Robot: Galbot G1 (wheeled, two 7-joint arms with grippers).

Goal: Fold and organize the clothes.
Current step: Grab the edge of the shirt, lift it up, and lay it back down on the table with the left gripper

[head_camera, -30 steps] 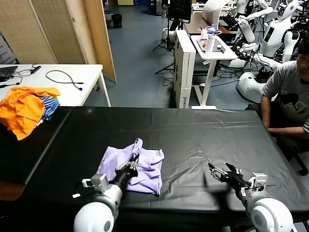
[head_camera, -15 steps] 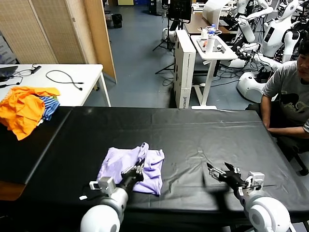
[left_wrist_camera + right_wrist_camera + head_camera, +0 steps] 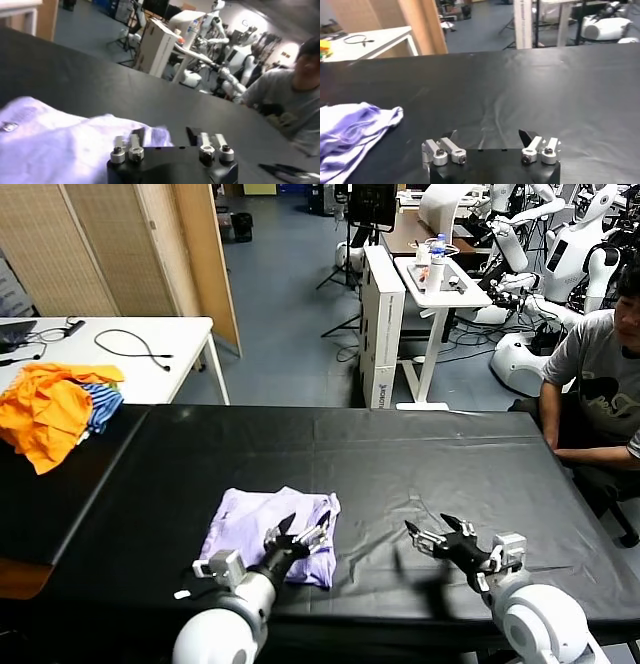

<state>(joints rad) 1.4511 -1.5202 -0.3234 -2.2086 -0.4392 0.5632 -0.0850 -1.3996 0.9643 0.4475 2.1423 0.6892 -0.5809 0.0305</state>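
The purple T-shirt (image 3: 268, 529) lies roughly folded on the black worktop (image 3: 400, 464), near the front edge. The left tool (image 3: 303, 536) hangs over its right side, fingers spread wide. The right tool (image 3: 436, 537) waits apart, also spread

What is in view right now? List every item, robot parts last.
T-shirt: one, light lavender, roughly folded on the black table's near left part.
Black table: one, spans the foreground.
Orange garments: a pile, bright orange, far left.
Striped cloth: one, blue and white, beside the orange pile.
White table: one, behind left, with a black cable.
Seated person: one, grey shirt, far right edge.
Water bottle: one, on the white stand behind.
Left hand: open, over the T-shirt's near edge.
Right hand: open, above bare table, right of the shirt.
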